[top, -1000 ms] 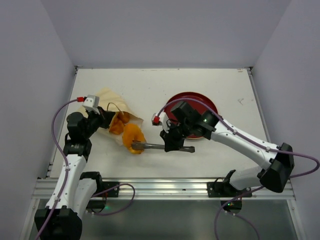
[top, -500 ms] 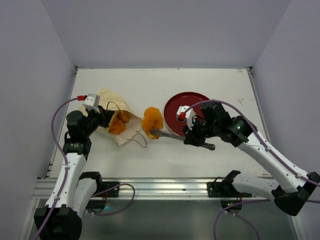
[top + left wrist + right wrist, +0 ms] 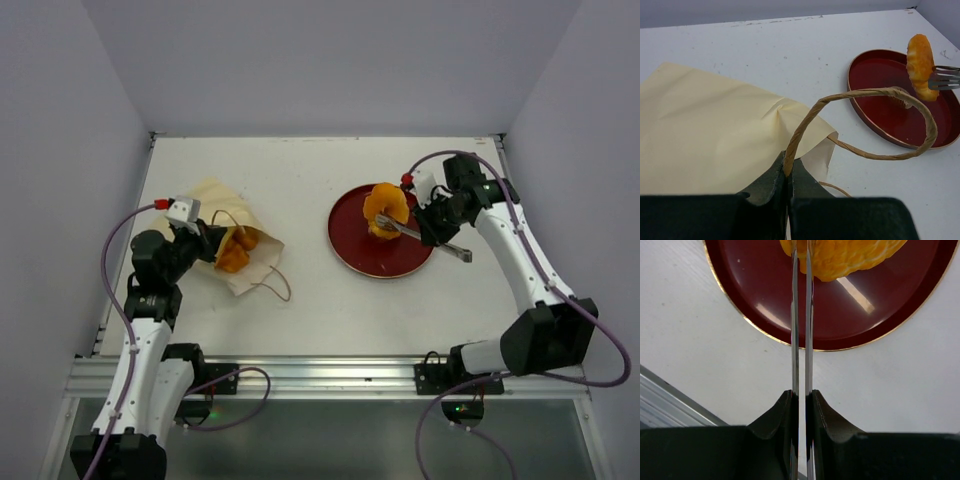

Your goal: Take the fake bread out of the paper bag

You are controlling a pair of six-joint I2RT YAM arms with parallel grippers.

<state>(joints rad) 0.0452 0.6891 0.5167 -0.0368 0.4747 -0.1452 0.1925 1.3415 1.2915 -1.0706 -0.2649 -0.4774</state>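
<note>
Right claw (image 3: 433,228) is being held closed on a metal utensil (image 3: 462,254), with its fingers (image 3: 775,415) pressing two thin blades together. A glossy orange bread piece (image 3: 385,208) is being held at the utensil's tip, over the red plate (image 3: 350,245); whether it is touching the plate cannot be told. Right arm is being stretched far forward from its base, elbow out toward the table's right edge, wrist turned leftward at the plate's right rim.

Left claw (image 3: 788,175) is being pinched shut on a brown loop handle (image 3: 865,93) of the paper bag (image 3: 212,198), which is being held up at the table's left. Left forearm is being angled forward, wrist low beside the bag. Other bread pieces (image 3: 234,252) are being seen in the bag's open mouth.
</note>
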